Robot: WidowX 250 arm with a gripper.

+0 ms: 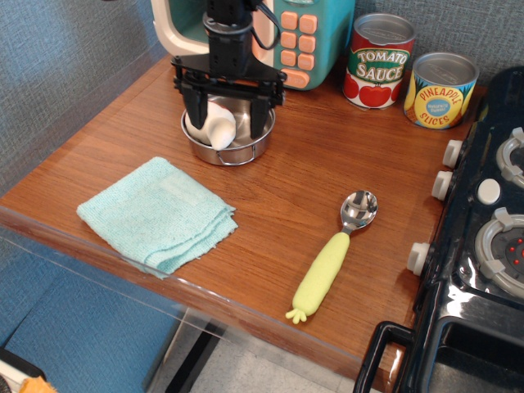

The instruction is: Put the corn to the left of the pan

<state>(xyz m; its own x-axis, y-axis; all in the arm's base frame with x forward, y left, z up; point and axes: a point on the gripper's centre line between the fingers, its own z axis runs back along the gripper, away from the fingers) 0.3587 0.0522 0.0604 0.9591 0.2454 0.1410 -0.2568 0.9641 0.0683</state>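
A: Stainless steel, shallow, round: the pan (229,135) sits at the back of the wood-grain counter (303,164), with a smooth white rounded object (214,124) inside it. The gripper (226,123) hangs directly over it, black fingers (192,115) spread wide, pinching nothing.

B: And the corn (332,255)?

A: Well apart, near the front right edge. Shiny metal bowl, long matte yellow-green handle, nubbed tip pointing off the counter.

B: Risks?

A: Likely three. The handle is slim and lies flat, so a shallow grasp could slip. A nudge toward the edge could drop it. Also, the folded teal cloth (157,213), soft and nubbly, fills part of the space in front of the pan, so a low carry could snag it.

B: The cans?

A: The tomato sauce can (378,60) and pineapple can (440,90) stand behind, out of the path.
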